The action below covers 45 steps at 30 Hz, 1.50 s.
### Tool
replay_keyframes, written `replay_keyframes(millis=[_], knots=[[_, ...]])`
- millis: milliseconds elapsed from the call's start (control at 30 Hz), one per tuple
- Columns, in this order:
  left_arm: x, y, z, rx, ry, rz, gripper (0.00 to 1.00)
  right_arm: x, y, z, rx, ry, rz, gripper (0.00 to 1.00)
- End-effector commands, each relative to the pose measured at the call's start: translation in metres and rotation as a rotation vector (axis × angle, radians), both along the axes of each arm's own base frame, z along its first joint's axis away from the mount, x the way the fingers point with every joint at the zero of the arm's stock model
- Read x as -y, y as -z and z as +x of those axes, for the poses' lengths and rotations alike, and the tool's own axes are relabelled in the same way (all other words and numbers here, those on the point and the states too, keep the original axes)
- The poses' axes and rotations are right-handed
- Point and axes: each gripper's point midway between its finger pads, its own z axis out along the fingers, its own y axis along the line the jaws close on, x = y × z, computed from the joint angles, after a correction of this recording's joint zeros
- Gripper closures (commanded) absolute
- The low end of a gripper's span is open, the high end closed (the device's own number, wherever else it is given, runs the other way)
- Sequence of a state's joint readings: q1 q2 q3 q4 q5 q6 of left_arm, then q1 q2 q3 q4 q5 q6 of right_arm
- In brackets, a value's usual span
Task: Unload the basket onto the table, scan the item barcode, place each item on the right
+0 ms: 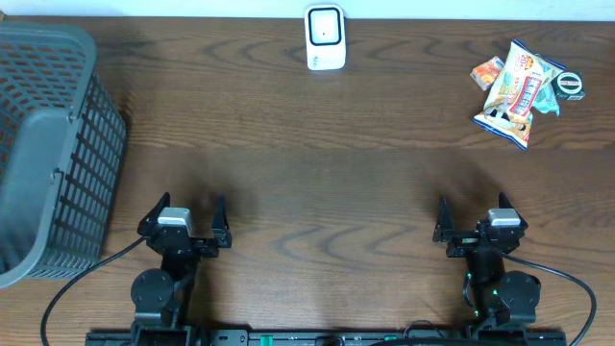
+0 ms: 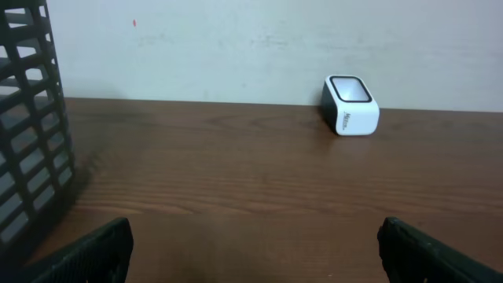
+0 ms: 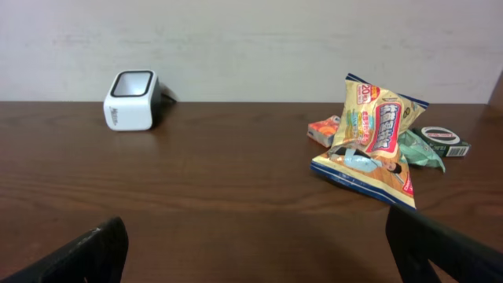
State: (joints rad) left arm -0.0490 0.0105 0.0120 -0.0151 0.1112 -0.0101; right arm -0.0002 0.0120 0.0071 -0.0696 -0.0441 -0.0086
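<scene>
Basket (image 1: 88,168) far left of scanner (image 1: 325,37)

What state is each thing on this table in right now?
Left gripper: open, empty.
Right gripper: open, empty.
Scanner: upright at the far edge, nothing in front of it.
Snack bag: untouched, lying at the far right.
Orange packet: lying beside the bag, untouched.
Basket: at the left; contents cannot be told.

Wooden table (image 1: 327,163). Grey basket (image 1: 48,144) far left, white scanner (image 1: 325,38) top centre, snack bag (image 1: 519,91) with small packets top right. Left gripper (image 1: 190,208) and right gripper (image 1: 472,211) gape wide, empty, near bottom edge.
</scene>
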Motion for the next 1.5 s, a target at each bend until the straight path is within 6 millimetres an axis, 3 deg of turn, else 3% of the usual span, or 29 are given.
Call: replay_keyframes(millis=[0,1467], knots=[[0.0002,0.0137,-0.0016,-0.046,0.006,0.017,0.02,0.0033,0.0004,-0.0002,0.001,0.016,-0.008,0.01],[0.0002,0.0142,-0.0015,-0.048,0.005,0.018,0.02,0.0032,0.0004,-0.0002,0.001,0.016,-0.008,0.01]])
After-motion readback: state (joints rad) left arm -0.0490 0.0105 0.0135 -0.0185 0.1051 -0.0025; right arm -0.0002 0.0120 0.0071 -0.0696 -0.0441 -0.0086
